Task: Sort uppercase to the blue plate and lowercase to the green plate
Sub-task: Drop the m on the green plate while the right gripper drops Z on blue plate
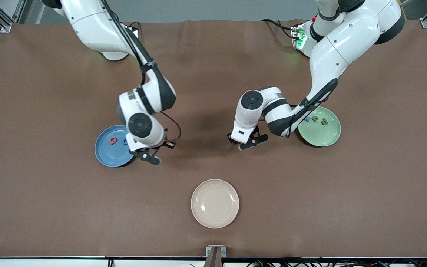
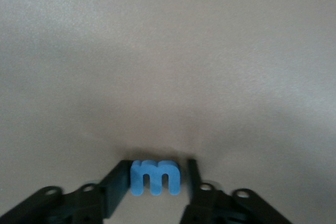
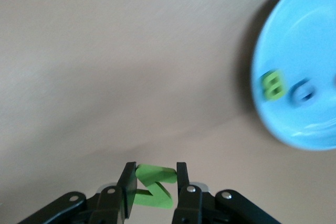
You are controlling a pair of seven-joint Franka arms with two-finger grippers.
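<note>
Landmark: cream plate [image 1: 215,203], empty, on the brown surface [image 1: 50,204] at the edge nearest the front camera.

Blue plate [image 1: 112,146]: farther from the camera than the cream plate, toward the right arm's end. Holds a red Q [image 1: 113,141], a blue G [image 3: 303,92] and a green B [image 3: 273,84]; in the front view the arm hides part of the plate.

Green plate [image 1: 321,130]: farther from the camera than the cream plate, toward the left arm's end. Holds a small blue letter [image 1: 308,119] and two green letters [image 1: 324,122], shapes not readable.

Right claw [image 1: 150,157]: just beside the blue plate's rim, on the side facing the cream plate. Fingers pinch a green N [image 3: 153,186], held off the surface.

Left claw [image 1: 245,142]: down at the surface between the green plate and the middle, farther from the camera than the cream plate. A blue m [image 2: 155,177] sits between its fingers [image 2: 114,187]; one finger touches the letter, the other stands a sliver apart, so whether the grip is complete cannot be told.
</note>
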